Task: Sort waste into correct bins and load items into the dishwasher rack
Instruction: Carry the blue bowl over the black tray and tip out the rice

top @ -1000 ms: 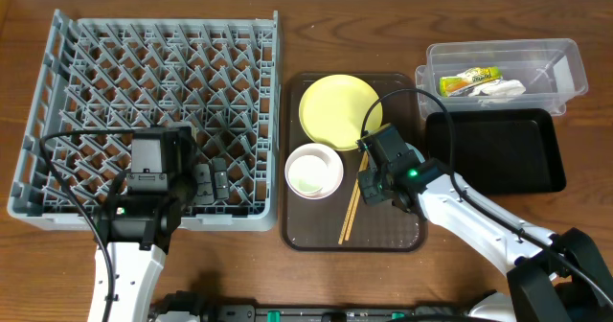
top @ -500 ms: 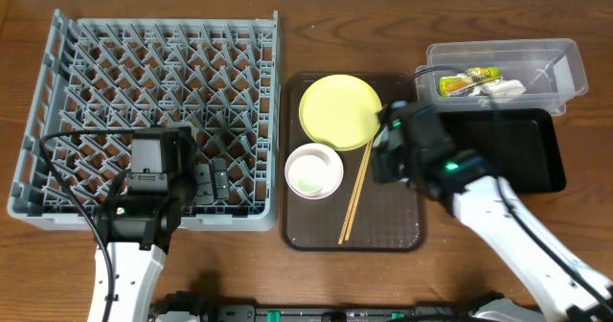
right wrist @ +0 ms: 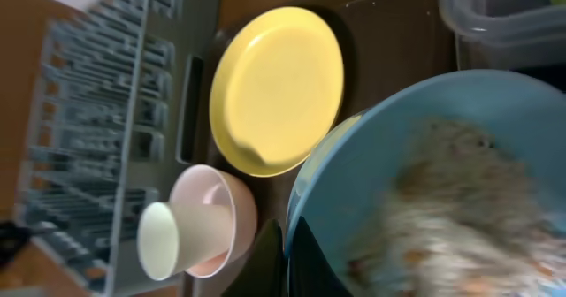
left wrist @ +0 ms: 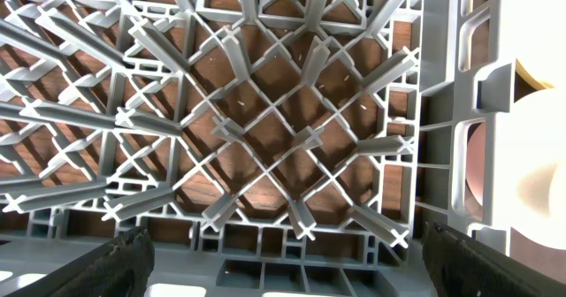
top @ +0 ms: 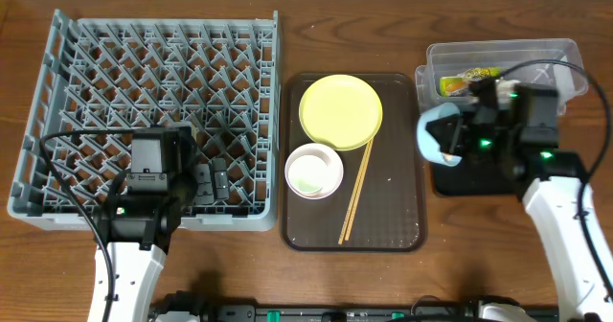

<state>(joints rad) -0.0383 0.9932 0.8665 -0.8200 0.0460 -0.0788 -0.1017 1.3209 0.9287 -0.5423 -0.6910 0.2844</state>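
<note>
One rack [top: 158,111] fills the left of the table, and the left gripper [left wrist: 292,260] hangs low over its front right corner, jaws spread wide and holding nothing, arm reaching in from the near edge. On the one brown tray [top: 402,217] beside it lie one yellow plate [top: 340,111], one pink bowl [top: 314,171] with a single cup [right wrist: 168,239] inside, and two chopsticks [top: 354,193] slanting side by side. Further right, the right gripper [top: 460,140] is clamped on the rim of the one blue bowl [top: 436,135], tipped on its side above the black tray's [top: 488,183] left edge, with blurred rice scraps [right wrist: 451,200] inside. Behind, one clear tub [top: 565,73] holds one wrapper [top: 474,76] and one crumpled white piece.
</note>
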